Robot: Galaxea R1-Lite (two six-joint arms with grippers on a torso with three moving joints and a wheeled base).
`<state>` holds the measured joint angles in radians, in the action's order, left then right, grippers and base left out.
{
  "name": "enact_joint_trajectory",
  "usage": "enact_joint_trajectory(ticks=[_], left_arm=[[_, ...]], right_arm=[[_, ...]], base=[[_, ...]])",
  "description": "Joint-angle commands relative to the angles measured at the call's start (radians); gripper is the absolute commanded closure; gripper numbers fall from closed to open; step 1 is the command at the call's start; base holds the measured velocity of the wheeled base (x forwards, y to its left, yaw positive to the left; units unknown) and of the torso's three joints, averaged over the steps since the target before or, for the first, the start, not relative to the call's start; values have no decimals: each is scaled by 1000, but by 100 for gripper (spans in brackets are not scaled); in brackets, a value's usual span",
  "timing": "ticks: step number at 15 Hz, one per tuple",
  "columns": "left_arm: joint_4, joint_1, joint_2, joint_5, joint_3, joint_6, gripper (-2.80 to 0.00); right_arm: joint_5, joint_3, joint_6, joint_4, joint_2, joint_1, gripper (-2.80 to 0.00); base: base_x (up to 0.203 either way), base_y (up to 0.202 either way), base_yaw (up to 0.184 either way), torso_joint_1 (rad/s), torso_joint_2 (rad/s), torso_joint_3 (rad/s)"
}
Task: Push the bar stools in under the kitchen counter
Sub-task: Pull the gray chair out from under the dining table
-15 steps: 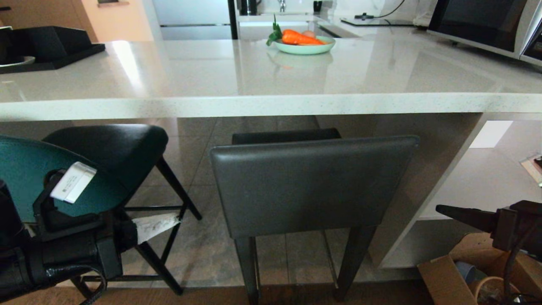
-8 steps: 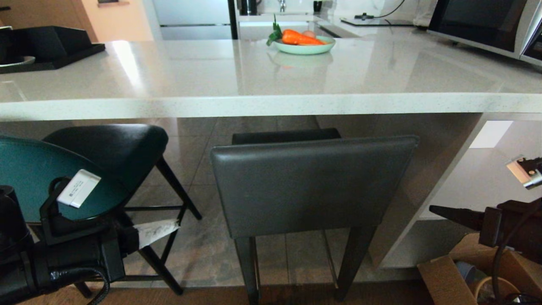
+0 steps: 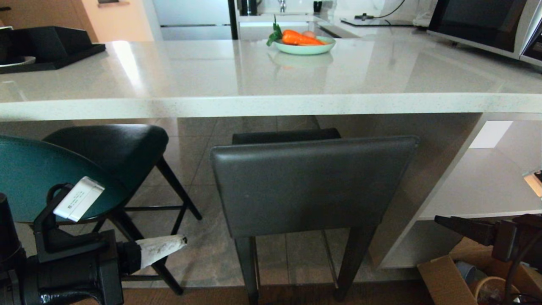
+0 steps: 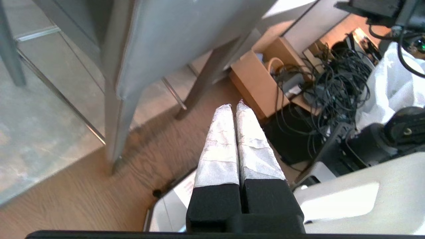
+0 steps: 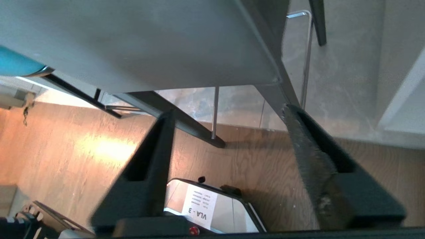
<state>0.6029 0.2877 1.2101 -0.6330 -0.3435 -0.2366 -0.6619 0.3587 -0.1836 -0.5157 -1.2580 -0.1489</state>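
The kitchen counter [image 3: 271,105] spans the head view, its thick pale edge toward me. The dark grey bar stool [image 3: 313,186] stands in the middle, its seat partly under the slab and its back just outside the edge. At the left is the teal bar stool [image 3: 34,178], its black seat [image 3: 110,146] near the counter edge. My left gripper [image 3: 182,243] is shut with nothing in it, low beside the teal stool's legs, its taped fingers [image 4: 229,139] pointing toward the grey stool [image 4: 166,39]. My right gripper [image 5: 227,111] is open and empty, low to the right of the grey stool [image 5: 149,43].
A bowl of carrots [image 3: 304,42], a black tray [image 3: 51,46] and a microwave [image 3: 482,25] sit on the counter. White shelves [image 3: 487,182] fill the right end. A cardboard box [image 3: 444,279] and a tangle of cables [image 4: 332,79] lie on the wooden floor at my right.
My left gripper has shifted slightly right. The right gripper has dipped a little. Neither stool has moved.
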Motion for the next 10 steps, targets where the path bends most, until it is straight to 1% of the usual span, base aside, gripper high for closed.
enact_joint_trajectory(ticks=[1,3,5,7,8,10], left_arm=[[9,2,-14,-3,-2,-1,0],[53,-1,-17,29,11,0,0],[77,8,-20,92,15,2,0],[85,21,-47,113,17,2,0],[89,22,-53,117,23,5,-280],[90,22,-41,146,21,10,-280]], right_arm=[[-5,2,0,-3,31,0,-280],[-5,-6,0,-3,50,2,-280],[-5,-13,0,-2,79,2,-280],[-5,-19,-1,-1,96,2,-280],[-5,-22,0,-1,98,2,-280],[-5,-24,0,-1,98,3,-280]], base=[[0,0,0,0,0,0],[0,0,0,0,0,0],[0,0,0,0,0,0],[0,0,0,0,0,0],[0,0,0,0,0,0],[0,0,0,0,0,0]])
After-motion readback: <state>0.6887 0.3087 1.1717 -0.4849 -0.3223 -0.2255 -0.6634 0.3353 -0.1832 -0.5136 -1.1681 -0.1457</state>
